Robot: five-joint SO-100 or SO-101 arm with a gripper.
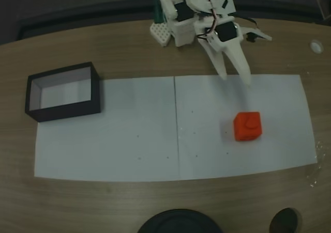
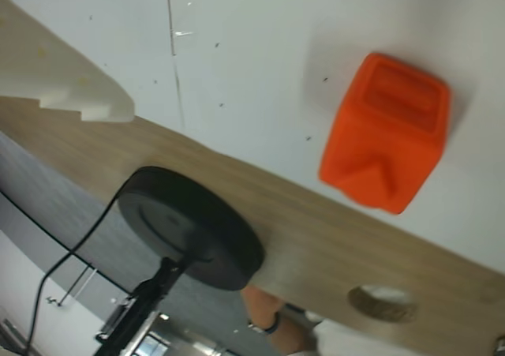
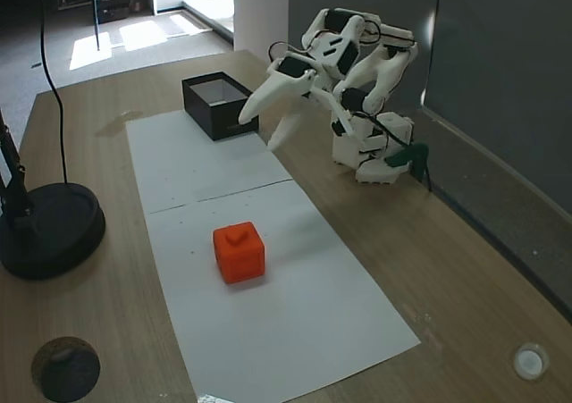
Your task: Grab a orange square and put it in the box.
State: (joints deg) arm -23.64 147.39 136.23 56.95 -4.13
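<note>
Though small, the orange square (image 1: 247, 126) bears a raised top mark.

Wood-grain table (image 3: 447, 269), white paper sheets (image 3: 268, 314) laid end to end. Round black stand base (image 3: 49, 229) at table edge, cable hole (image 3: 64, 367) nearby. Dark grey wall panel (image 3: 500, 72) behind. Sunlight patches on floor (image 3: 134, 37).

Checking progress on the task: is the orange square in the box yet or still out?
Out. The orange square sits on the white paper, well apart from the box, whose inside looks empty.
</note>
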